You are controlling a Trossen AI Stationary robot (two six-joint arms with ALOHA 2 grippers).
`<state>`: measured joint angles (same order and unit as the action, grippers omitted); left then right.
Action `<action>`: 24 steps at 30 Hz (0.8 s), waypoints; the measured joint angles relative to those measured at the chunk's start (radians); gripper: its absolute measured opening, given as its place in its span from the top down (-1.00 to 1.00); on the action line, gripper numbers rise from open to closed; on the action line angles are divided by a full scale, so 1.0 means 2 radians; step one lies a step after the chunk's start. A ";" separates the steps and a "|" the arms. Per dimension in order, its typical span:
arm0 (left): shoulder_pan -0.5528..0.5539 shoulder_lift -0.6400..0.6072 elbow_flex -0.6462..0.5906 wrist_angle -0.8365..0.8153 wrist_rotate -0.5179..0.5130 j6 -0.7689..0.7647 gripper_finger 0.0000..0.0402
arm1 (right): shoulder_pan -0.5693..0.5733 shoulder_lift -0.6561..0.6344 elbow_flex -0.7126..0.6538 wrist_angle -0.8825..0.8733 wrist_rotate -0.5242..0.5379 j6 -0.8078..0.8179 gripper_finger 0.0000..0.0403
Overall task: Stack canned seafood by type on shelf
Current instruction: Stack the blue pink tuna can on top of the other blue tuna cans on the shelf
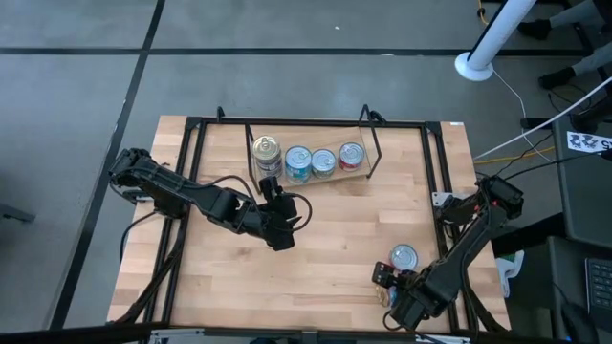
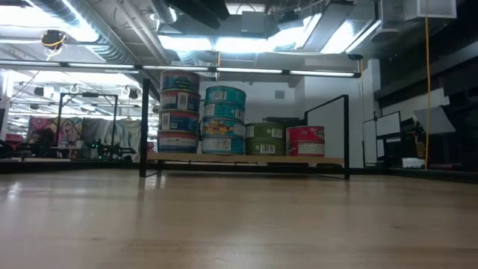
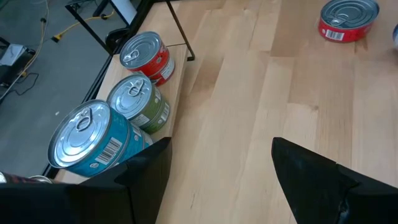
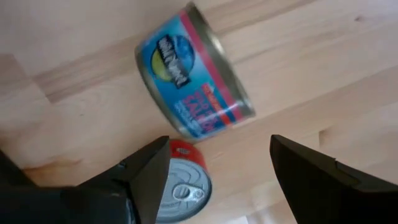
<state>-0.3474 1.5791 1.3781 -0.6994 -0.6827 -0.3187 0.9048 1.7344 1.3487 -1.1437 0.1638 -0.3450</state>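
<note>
Shelf [image 1: 368,175]: at the far edge of the worktop [image 1: 316,258], a light board on a black wire frame.
Stacks: four stand in a row, best seen in the low view. A tall stack [image 2: 179,112] of four tins at one end, a teal stack [image 2: 225,119] of about three beside it, then a low green stack [image 2: 264,140] and a low red stack [image 2: 305,140].
Loose tins: in the right wrist view a blue tin [image 4: 194,79] lies on its side on the worktop, with a red tin [image 4: 180,188] upright just beside it. The high view shows only one silver lid [image 1: 404,256] there, near the right front corner.
Left gripper [image 3: 214,177]: open and empty, hovering over the worktop in front of the shelf.
Right gripper [image 4: 217,171]: open and empty, over the two loose tins.
Progress: most tins appear shelved and sorted by label.
Left to do: by my judgement, the two loose tins still need to be picked up and set on matching stacks.
</note>
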 joint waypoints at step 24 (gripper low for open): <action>-0.009 0.000 0.000 0.000 0.000 0.000 -0.35 | 0.032 0.001 -0.014 0.016 0.044 -0.015 -0.37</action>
<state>-0.3663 1.5791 1.3781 -0.6994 -0.6827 -0.3187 0.9691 1.7367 1.3197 -1.1124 0.2517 -0.3746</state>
